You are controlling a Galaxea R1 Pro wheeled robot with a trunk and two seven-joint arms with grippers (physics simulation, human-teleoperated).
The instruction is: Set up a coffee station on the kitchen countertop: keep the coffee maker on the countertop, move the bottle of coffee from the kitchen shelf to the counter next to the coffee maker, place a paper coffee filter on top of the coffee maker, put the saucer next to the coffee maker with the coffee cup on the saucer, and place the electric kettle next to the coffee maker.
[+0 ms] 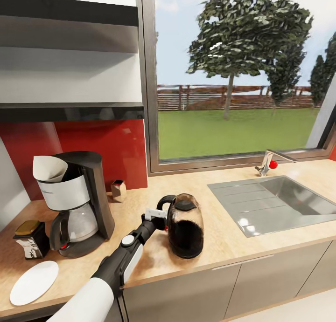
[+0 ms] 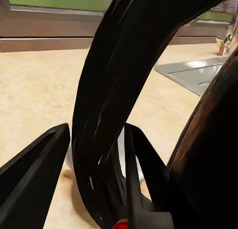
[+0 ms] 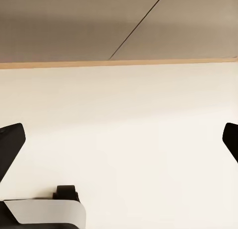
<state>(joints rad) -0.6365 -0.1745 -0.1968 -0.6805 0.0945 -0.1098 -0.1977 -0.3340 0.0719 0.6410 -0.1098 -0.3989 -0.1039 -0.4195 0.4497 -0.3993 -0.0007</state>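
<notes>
The black coffee maker (image 1: 77, 203) stands at the left of the kitchen countertop (image 1: 140, 256), and the white paper coffee filter (image 1: 48, 168) sits in its top. Left of it is the bottle of coffee (image 1: 31, 238); the white saucer (image 1: 34, 282) lies bare near the front edge. The dark glass electric kettle (image 1: 185, 226) is upright right of the coffee maker. My left gripper (image 1: 162, 215) is shut on the kettle's black loop handle (image 2: 114, 100), one finger on each side (image 2: 37, 177). My right gripper (image 3: 120, 142) is open over pale floor. The coffee cup is mostly hidden behind the kettle.
A small silvery shaker (image 1: 118, 190) stands by the red backsplash. The steel sink (image 1: 275, 203) and faucet (image 1: 269, 161) take up the counter's right part under the window. The black kitchen shelf (image 1: 70, 111) hangs above the coffee maker. Grey cabinet fronts (image 3: 119, 25) lie below.
</notes>
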